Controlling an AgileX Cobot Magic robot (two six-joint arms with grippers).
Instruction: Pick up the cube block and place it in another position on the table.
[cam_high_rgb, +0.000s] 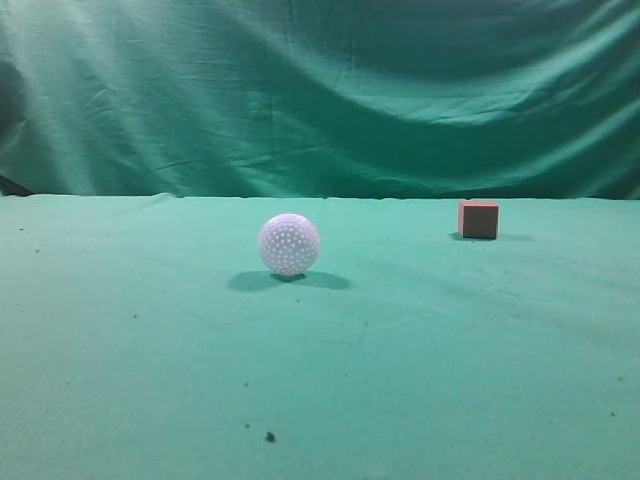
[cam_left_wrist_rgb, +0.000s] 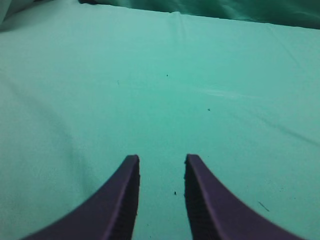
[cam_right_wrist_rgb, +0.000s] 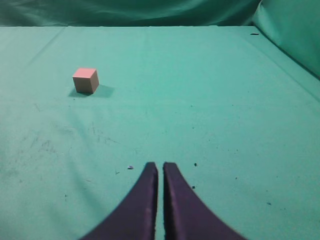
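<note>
The cube block (cam_high_rgb: 479, 219) sits flat on the green counter (cam_high_rgb: 420, 400), far back and to the right in the exterior view, near the counter's rear edge where the wrinkled curtain (cam_high_rgb: 320, 90) begins; in the right wrist view it (cam_right_wrist_rgb: 85, 80) lies ahead and to the left, well apart from the right gripper (cam_right_wrist_rgb: 160, 172); it looks small, rigid and sharp-edged, probably light, with plain flat faces that should not slip much; the best hold is likely across two opposite side faces, squarely, so it does not twist out at a corner; the right fingers (cam_right_wrist_rgb: 148, 200) stand nearly closed, only a thin slit between them, holding nothing, so they would need to spread before closing on the block; the left gripper (cam_left_wrist_rgb: 161, 165) hovers over bare cloth, its fingers (cam_left_wrist_rgb: 125, 200) partly apart and empty, the block out of its view; a white dimpled ball (cam_high_rgb: 289, 244) rests near the middle, well apart from the block and liable to roll if nudged; open cloth lies in front and to the right, room enough for a new spot away from the edges
</note>
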